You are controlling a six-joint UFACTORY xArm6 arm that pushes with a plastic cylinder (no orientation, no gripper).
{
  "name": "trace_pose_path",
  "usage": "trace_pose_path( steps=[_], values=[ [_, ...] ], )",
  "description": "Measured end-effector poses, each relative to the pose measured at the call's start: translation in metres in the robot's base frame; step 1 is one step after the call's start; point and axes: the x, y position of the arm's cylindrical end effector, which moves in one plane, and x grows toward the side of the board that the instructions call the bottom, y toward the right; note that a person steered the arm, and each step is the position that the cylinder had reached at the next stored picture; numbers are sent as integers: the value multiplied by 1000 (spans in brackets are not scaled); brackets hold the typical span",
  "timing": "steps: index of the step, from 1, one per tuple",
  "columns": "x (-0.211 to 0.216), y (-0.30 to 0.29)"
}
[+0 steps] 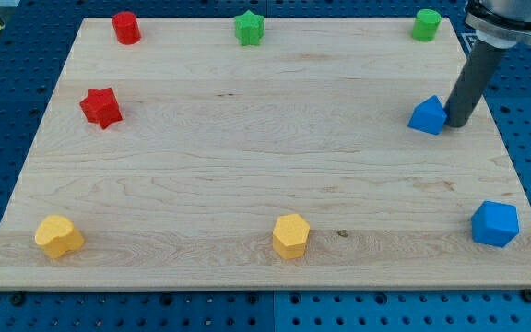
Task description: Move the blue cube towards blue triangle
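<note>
The blue cube [495,223] sits near the board's lower right corner. The blue triangle [427,115] lies on the right side of the board, above and a little left of the cube. My tip [454,124] is at the end of the dark rod that comes down from the view's top right. It rests right beside the triangle's right edge, touching or nearly touching it. The tip is well above the blue cube, with open board between them.
A red cylinder [125,28] and a red star [100,107] lie at the left. A green star [249,28] and a green cylinder [425,25] sit along the top edge. Two yellow blocks [59,236] [290,236] sit near the bottom edge of the wooden board [247,157].
</note>
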Motion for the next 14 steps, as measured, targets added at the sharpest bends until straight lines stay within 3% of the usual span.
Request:
trace_pose_path(
  steps=[2, 3, 4, 5, 7, 13, 14],
  values=[
    [110, 90],
    [181, 91],
    [198, 59],
    [199, -6],
    [186, -2],
    [54, -2],
    [59, -7]
  ],
)
